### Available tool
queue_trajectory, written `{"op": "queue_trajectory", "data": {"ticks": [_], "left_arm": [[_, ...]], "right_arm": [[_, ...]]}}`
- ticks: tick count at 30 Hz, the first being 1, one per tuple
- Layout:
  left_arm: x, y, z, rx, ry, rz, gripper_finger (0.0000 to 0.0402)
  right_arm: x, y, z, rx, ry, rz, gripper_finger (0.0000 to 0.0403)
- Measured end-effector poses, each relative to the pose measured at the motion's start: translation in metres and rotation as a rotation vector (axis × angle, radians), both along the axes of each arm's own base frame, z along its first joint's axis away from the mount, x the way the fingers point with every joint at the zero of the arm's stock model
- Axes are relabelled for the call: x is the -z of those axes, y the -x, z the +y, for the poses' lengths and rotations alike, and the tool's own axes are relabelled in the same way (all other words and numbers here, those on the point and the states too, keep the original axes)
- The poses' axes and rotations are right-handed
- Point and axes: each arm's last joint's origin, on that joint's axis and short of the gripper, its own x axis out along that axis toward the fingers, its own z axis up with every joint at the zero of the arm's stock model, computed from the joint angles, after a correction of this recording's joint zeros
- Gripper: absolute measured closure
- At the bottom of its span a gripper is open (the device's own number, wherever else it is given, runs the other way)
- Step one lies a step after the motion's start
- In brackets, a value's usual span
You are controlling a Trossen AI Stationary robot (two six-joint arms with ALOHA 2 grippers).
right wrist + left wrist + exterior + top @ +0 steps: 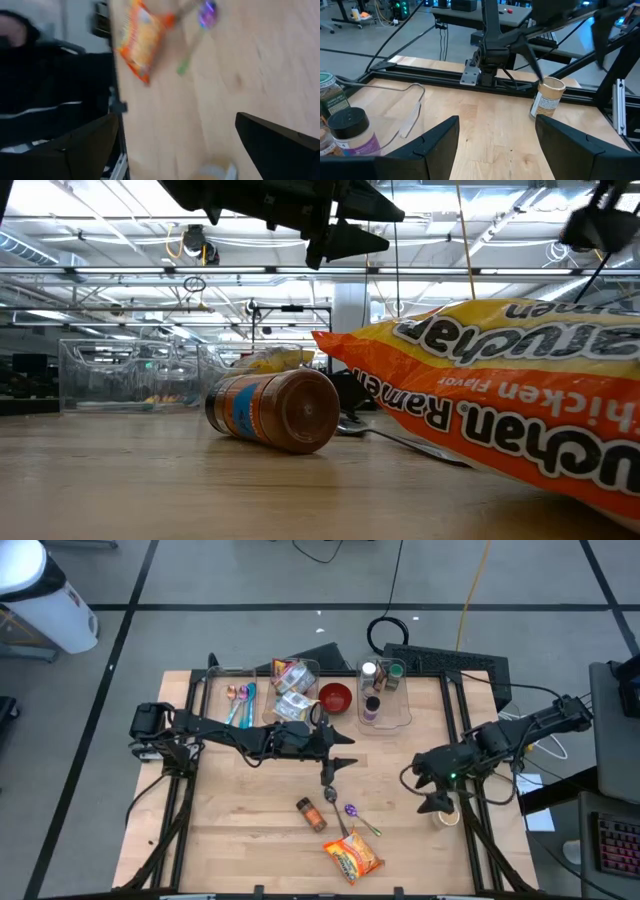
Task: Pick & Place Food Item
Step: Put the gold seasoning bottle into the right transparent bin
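Note:
An orange ramen packet (pixel 352 857) lies flat near the table's front edge, also seen close in the low view (pixel 500 390) and in the right wrist view (pixel 142 40). A brown spice bottle (pixel 311 813) lies on its side beside it (pixel 275 410). A purple-headed spoon (pixel 350 810) lies just behind the packet. My left gripper (pixel 350 750) hovers open above the table's middle, nothing between its fingers (pixel 497 132). My right gripper (pixel 432 785) hangs open above the table's right part, tilted down, nothing between its fingers (pixel 175 130).
A tan cardboard can (pixel 447 817) stands upright under the right gripper, near the right rail (pixel 547 97). At the back stand clear bins with spoons (pixel 240 700), snack packets (pixel 293 690) and spice jars (pixel 383 690), and a red bowl (pixel 335 697).

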Motion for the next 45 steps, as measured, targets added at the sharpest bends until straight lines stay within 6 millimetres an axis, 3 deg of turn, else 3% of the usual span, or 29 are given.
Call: {"op": "queue_trajectory", "data": {"ticks": [4, 13, 21, 30, 36, 45], "left_arm": [[0.000, 0.000, 0.000, -0.004, 0.020, 0.000, 0.0130], [0.000, 0.000, 0.000, -0.009, 0.044, 0.000, 0.0130], [0.000, 0.000, 0.000, -0.009, 0.047, -0.001, 0.0130], [0.000, 0.000, 0.001, -0.026, 0.042, -0.003, 0.0130], [0.000, 0.000, 0.002, -0.066, 0.029, -0.004, 0.0130], [0.000, 0.000, 0.002, -0.066, 0.025, -0.004, 0.0130]], "right_arm": [[-0.011, -0.001, 0.002, -0.070, 0.002, -0.161, 0.0003], [-0.015, 0.017, 0.017, -0.199, 0.090, -0.247, 0.0005], [0.004, 0.040, 0.030, -0.303, 0.274, -0.049, 0.0005], [0.024, 0.043, 0.046, -0.377, 0.481, 0.077, 0.0005], [0.030, 0.042, 0.055, -0.390, 0.494, 0.117, 0.0005], [0.027, 0.044, 0.067, -0.378, 0.376, 0.096, 0.0006]]}}
